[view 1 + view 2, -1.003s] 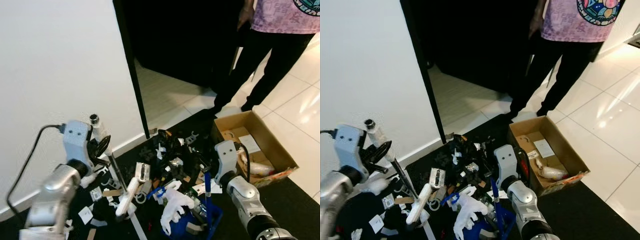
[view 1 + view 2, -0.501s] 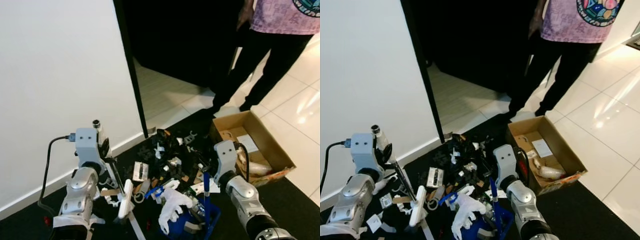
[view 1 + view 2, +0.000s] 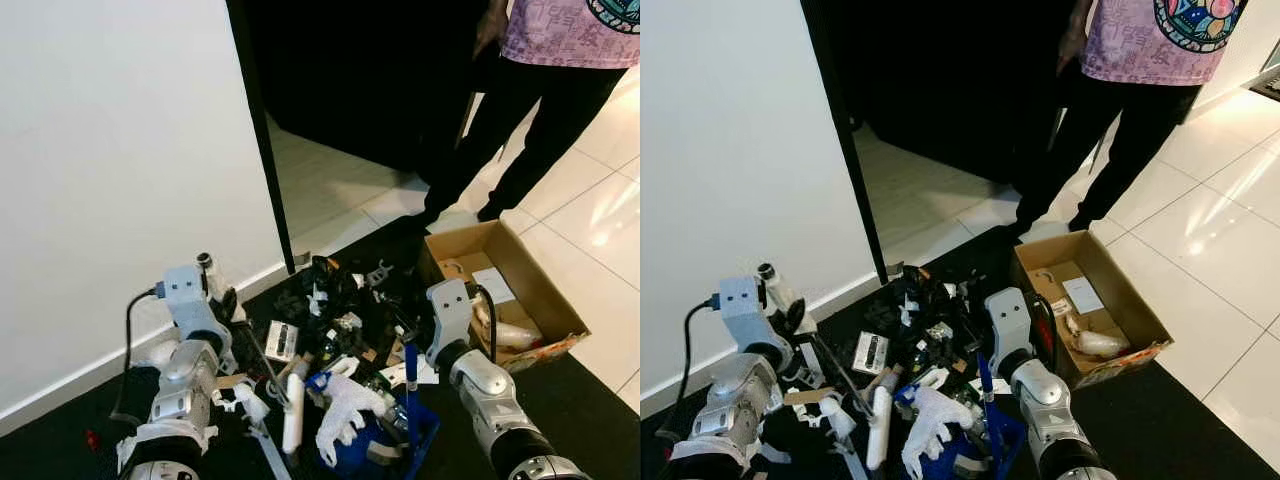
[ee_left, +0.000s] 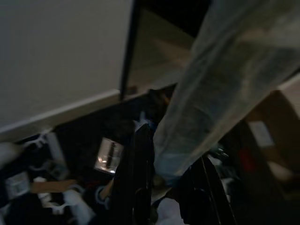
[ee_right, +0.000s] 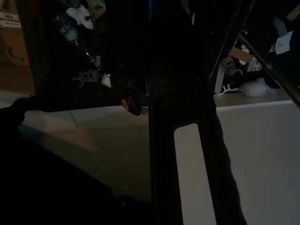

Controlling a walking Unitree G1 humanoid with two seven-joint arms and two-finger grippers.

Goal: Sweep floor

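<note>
Left gripper: low at the robot's left, close to the white wall, fingers clamped on the upper end of a broom handle; the pale handle top pokes up just above the gripper, and the thin dark shaft slants down and to the right from it into the litter. In the left wrist view the shaft crosses the frame as a broad pale blur right against the black fingers. White brush head: upright-lying on the dark mat, below and to the right of the left gripper, beside the debris pile. Debris pile: mixed black, white and brown scraps, spread between the two arms, in front of the dark doorway. Right gripper: on the vertical blue handle of the blue dustpan, which sits at the near edge of the pile holding white crumpled material; grip state cannot be told, the right wrist view being too dark. Cardboard box: open, just right of the right arm, containing paper and a pale object. Person: standing behind the box on the tiled floor, dark trousers, patterned pink shirt.
</note>
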